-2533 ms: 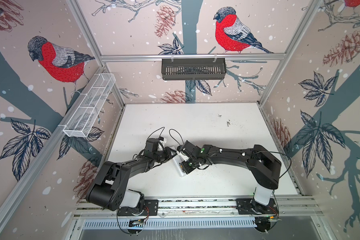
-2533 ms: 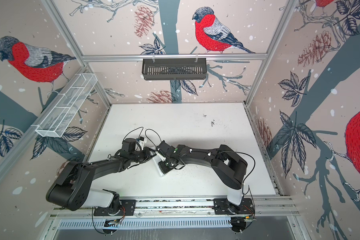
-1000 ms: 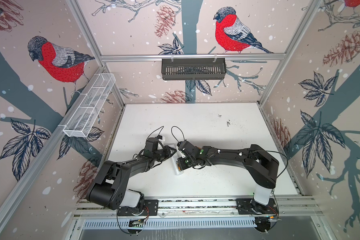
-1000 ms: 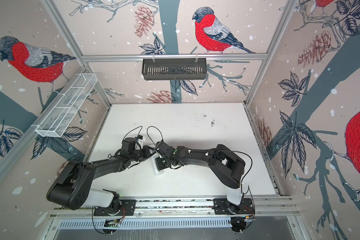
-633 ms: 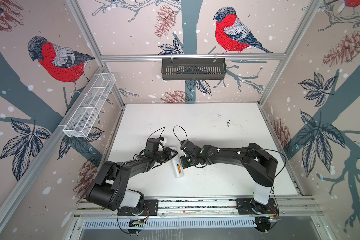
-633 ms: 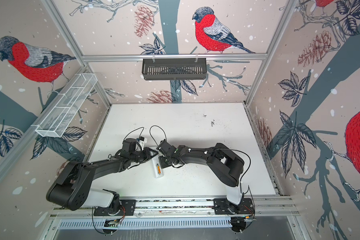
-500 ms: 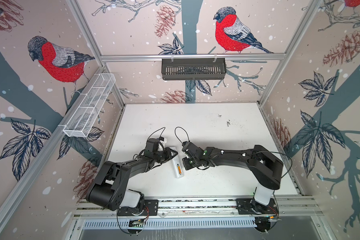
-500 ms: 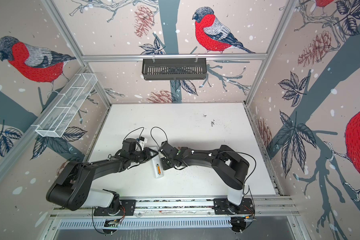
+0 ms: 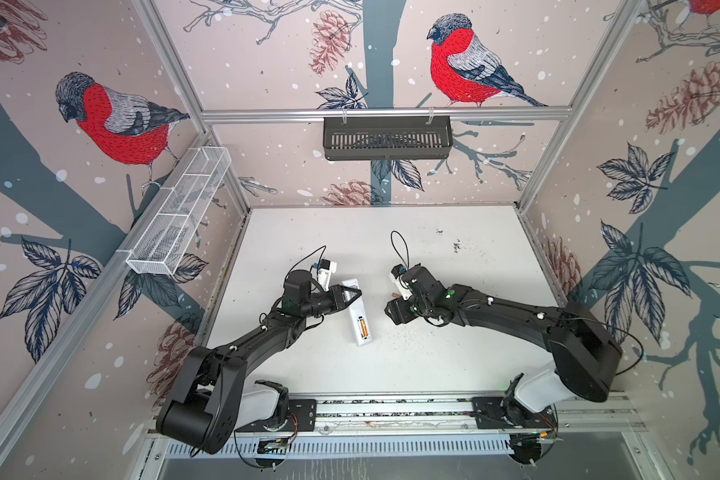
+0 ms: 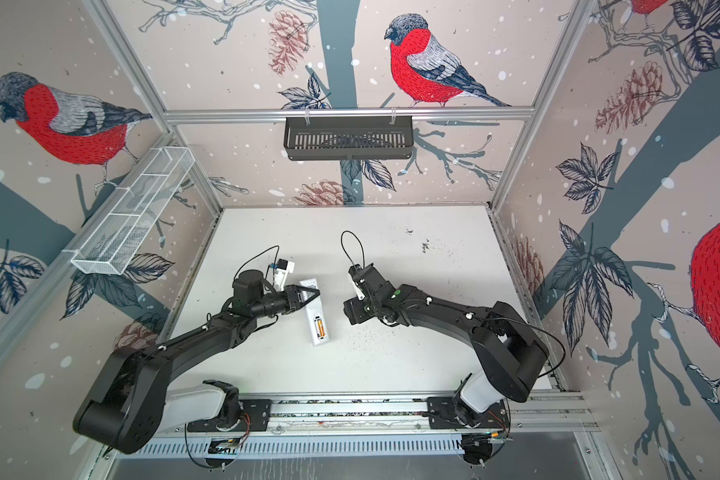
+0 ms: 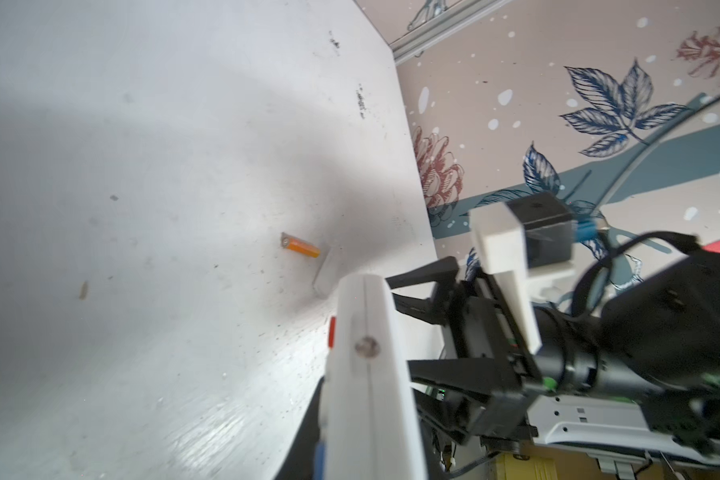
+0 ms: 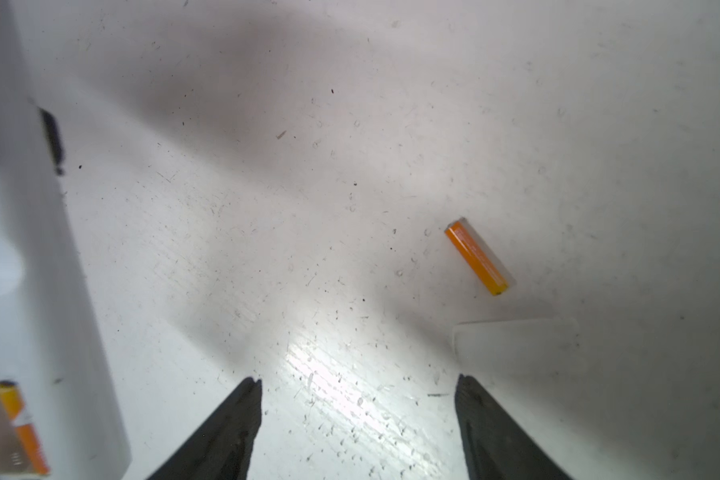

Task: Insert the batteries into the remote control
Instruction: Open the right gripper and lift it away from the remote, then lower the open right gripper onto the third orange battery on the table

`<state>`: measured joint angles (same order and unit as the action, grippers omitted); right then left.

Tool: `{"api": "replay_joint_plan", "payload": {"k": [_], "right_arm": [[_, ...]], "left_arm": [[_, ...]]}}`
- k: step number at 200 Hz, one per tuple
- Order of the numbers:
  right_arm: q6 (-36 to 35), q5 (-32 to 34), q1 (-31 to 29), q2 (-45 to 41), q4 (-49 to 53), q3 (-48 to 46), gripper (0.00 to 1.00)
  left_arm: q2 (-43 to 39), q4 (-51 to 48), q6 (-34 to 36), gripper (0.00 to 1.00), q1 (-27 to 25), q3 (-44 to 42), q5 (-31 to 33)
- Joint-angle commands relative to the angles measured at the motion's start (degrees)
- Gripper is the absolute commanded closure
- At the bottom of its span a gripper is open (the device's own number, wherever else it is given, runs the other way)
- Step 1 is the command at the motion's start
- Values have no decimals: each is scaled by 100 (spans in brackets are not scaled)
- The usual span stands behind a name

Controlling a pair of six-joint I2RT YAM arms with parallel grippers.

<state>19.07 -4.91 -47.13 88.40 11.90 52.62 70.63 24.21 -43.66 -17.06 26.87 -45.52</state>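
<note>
Orange battery [image 9: 363, 327] in remote control [image 9: 356, 314]; left fingers [image 9: 348, 297] grip it; right fingers [image 12: 225, 432] wide, empty.

The remote control [image 9: 355, 318] is white; the battery [image 9: 363, 327] in it is orange, and so is the loose battery [image 12: 479, 259], with a yellowish end. The tabletop [image 9: 433, 365] is white, flecked with dark specks. The walls [image 9: 267, 62] are pale pink, printed with red-breasted grey birds, blue-grey branches and brownish pine cones. The far basket [image 9: 387, 139] is black.

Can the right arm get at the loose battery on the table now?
Probably yes: the right gripper is open and the battery lies on bare table just ahead, nothing between; the cover sits close by.
</note>
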Motion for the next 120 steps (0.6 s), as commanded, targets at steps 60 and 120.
{"api": "replay_joint_plan", "payload": {"k": [60,120], "right_arm": [[-1518,97,577,920,204,792,31],[-1796,-35,794,1379,286,1016,44]], "left_arm": [[-737,-3075,2070,100,15,1132,245],[-1202,-3446,2345,100,21,1017,538]]}}
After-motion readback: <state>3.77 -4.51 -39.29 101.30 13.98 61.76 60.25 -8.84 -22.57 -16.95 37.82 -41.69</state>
